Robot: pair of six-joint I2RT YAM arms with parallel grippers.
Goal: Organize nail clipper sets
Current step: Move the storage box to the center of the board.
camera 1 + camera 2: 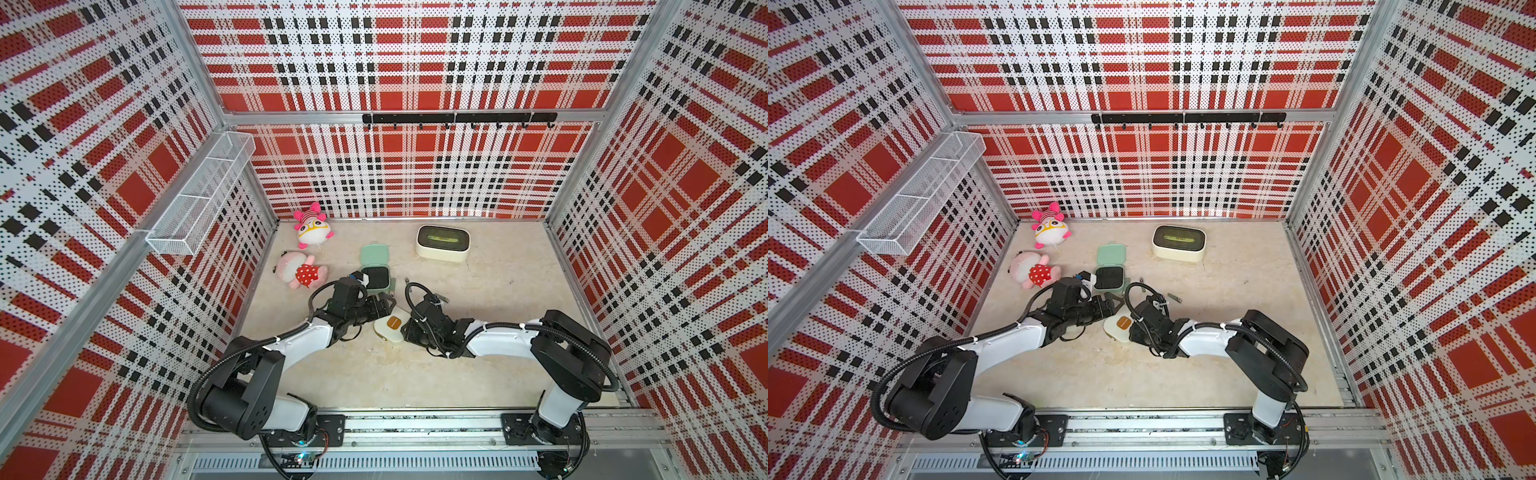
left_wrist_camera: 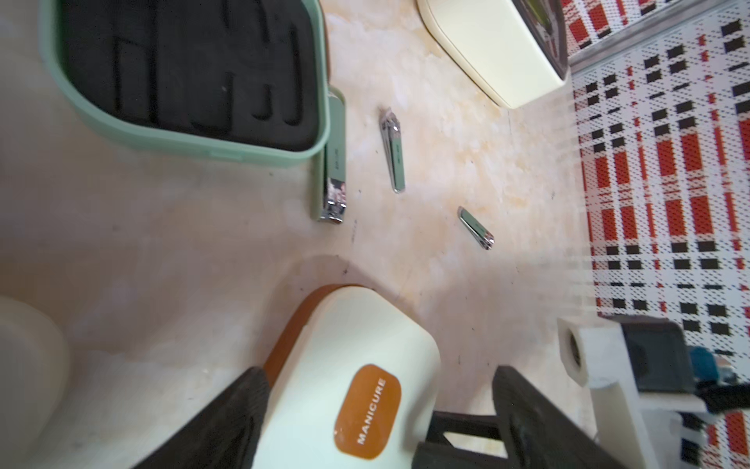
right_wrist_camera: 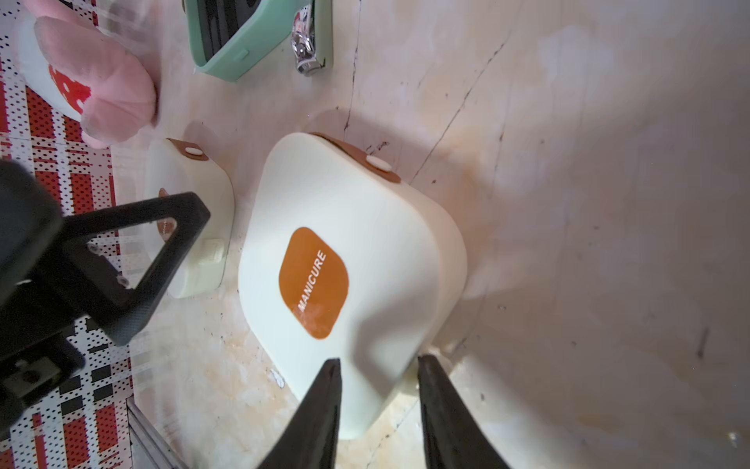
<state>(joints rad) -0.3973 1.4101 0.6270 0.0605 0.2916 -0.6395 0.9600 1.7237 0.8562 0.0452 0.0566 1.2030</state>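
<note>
- Cream MANICURE case (image 3: 365, 203): lid shut, sitting near the middle of the bench (image 1: 478, 353), between your two end effectors, with one edge looking raised.
- Right end effector (image 3: 378, 359): narrowly parted, with both fingers pressed against one corner of that case, gripping it.
- Left end effector (image 2: 377, 373): jaws wide, near the same case on the opposite side, not yet around it. Both fingers stand clear of it, so it grips nothing.
- Second cream case (image 3: 195, 195): shut, just beside the first, partly behind a finger of your left end effector.
- Mint green case (image 2: 121, 132): open, farther back on the bench, with its black slotted insert (image 2: 182, 73) showing.
- Large clipper (image 2: 332, 162): flat on the bench, touching the mint case's side.
- Small clipper (image 2: 393, 150): loose on the bench, near the large one.
- Another small clipper (image 2: 475, 228): loose, farther out from the mint case.
- Pink plush toys (image 1: 311, 226): two, at the rear left of the bench, well apart from your end effectors.
- Larger cream box (image 1: 442, 243): rear of the bench, dark oval window facing up.
</note>
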